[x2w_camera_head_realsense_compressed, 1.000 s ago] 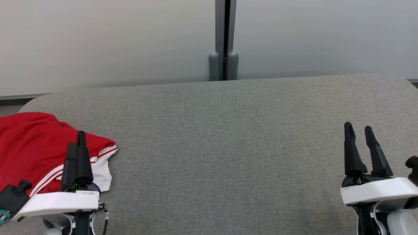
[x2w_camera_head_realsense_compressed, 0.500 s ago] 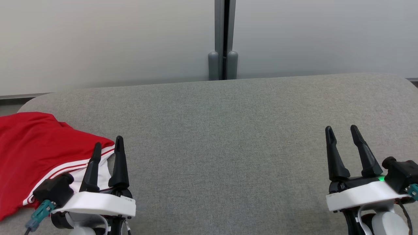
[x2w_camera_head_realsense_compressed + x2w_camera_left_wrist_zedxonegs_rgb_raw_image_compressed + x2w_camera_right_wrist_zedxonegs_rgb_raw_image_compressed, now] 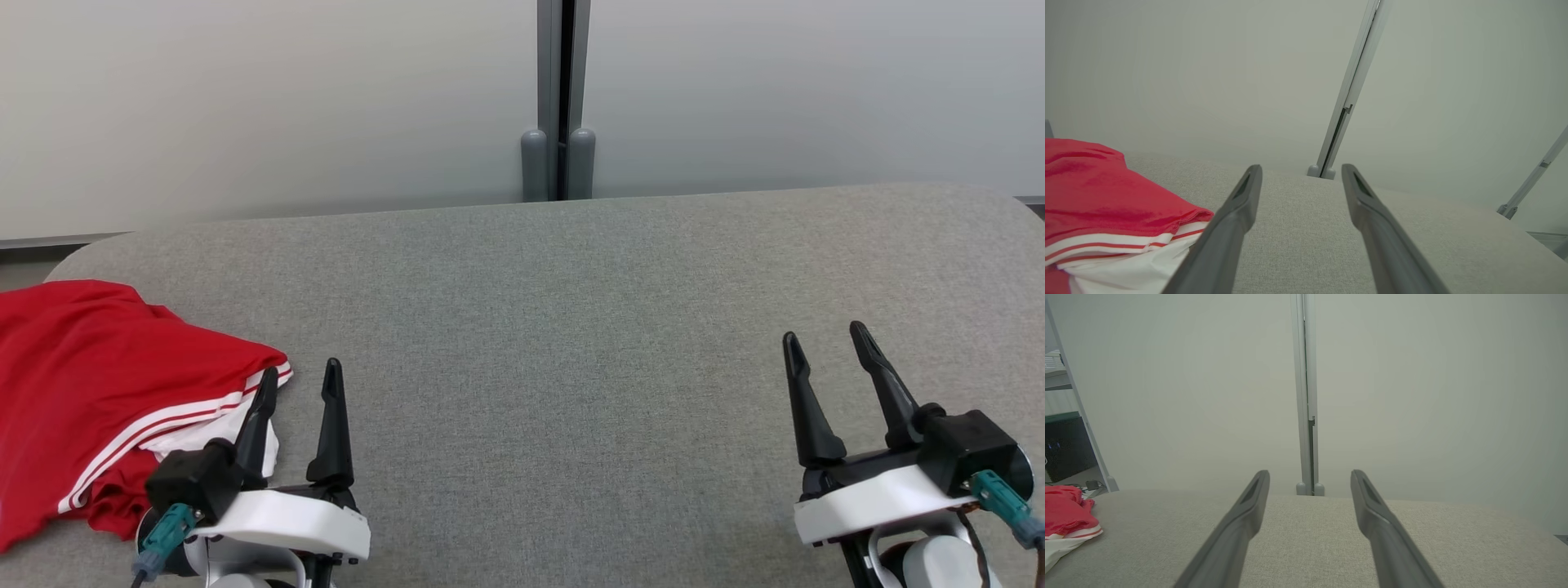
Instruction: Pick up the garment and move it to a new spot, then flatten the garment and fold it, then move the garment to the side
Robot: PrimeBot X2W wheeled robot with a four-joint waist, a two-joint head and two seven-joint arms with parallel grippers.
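My left gripper [image 3: 300,369] sat low over the grey padded table [image 3: 555,327], its two fingers spread with nothing between them. In the head view its outer finger overlapped the white edge of the garment [image 3: 98,384]; I could not tell whether it touched the cloth. The garment, red with white stripes and a white layer underneath, lay in a loose heap just to the left of that gripper and ran off toward the table's left end. My right gripper [image 3: 823,333] was well off to the right, fingers likewise parted and empty, with bare grey fabric ahead of it. Beyond both, the table's far edge met pale wall panels [image 3: 245,106], joined by a grey post [image 3: 559,98] ahead and between the two grippers.
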